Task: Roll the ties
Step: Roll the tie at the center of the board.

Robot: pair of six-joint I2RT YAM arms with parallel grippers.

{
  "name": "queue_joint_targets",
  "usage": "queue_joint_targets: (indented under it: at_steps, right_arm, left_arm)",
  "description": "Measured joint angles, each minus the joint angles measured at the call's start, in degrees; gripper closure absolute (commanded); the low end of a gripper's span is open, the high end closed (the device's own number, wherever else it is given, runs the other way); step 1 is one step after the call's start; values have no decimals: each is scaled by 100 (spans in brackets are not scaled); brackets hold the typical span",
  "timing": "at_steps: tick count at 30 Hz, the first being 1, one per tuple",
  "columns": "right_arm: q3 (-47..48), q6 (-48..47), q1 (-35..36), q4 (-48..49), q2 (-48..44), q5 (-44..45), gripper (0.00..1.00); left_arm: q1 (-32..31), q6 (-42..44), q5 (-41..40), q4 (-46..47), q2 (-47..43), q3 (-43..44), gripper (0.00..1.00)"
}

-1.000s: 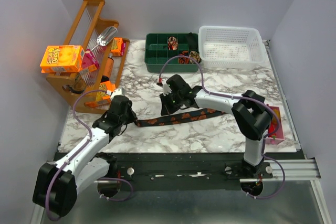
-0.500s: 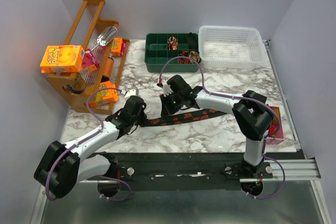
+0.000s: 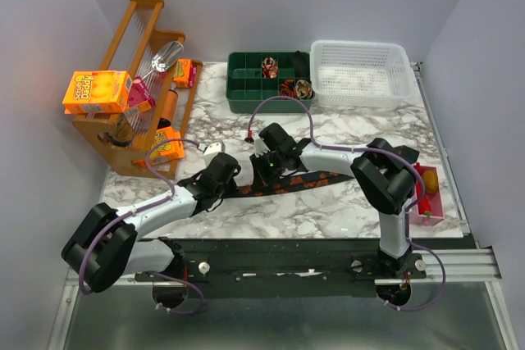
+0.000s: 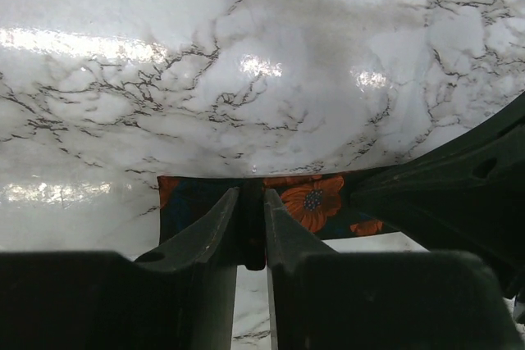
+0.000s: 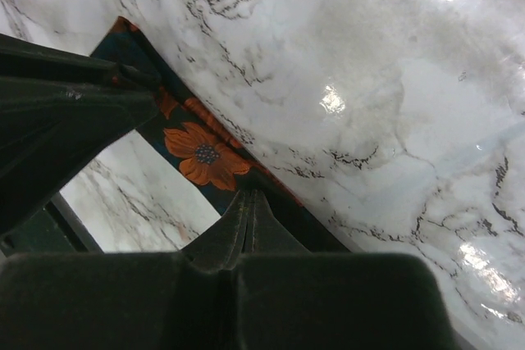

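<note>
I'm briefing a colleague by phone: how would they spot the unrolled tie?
On the marble table, look near the front middle. The tie lies flat there, a dark strip with orange flowers, unlike the coiled ties in the green organizer at the back.

Both arms reach inward, wrists low, tips near each other. Left hand (image 4: 251, 202) slightly parted; right hand (image 5: 248, 198) pressed closed.

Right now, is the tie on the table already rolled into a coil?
No, in the top view the tie lies stretched out as a flat strip across the marble table.
</note>
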Motion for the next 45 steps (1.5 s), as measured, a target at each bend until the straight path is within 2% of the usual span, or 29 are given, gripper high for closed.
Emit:
queue_joint_targets:
  at_steps: [2, 3, 11, 20, 25, 29, 30, 32, 36, 38, 45]
  right_arm:
    - [0, 9, -2, 46, 48, -63, 100]
    - [0, 9, 0, 59, 52, -81, 100]
    - [0, 9, 0, 81, 52, -105, 100]
    - [9, -2, 13, 63, 50, -118, 100]
    - [181, -20, 144, -74, 28, -129, 100]
    - [466, -9, 234, -87, 28, -232, 100]
    - [529, 0, 245, -81, 28, -249, 100]
    - [625, 2, 258, -74, 28, -256, 100]
    - [658, 9, 258, -81, 28, -273, 100]
    - [660, 9, 254, -81, 28, -273, 99]
    - [669, 9, 273, -79, 59, -354, 100]
  left_arm:
    - [-55, -76, -55, 4, 61, 15, 43]
    - [-87, -96, -83, 7, 81, 17, 42]
    - [-144, -387, -144, 201, 15, -44, 42]
    - [-144, -614, -144, 485, -614, -415, 43]
    - [-144, -614, -140, 546, -1038, -511, 52]
    - [-144, -649, -76, 649, -1244, -625, 68]
    - [-144, -662, -57, 654, -1259, -662, 68]
    - [-144, -693, -11, 656, -1259, -728, 80]
    - [-144, -765, 162, 835, -1209, -887, 97]
    - [-144, -824, 260, 960, -1069, -918, 100]
    - [-144, -896, 442, 1132, -785, -940, 100]
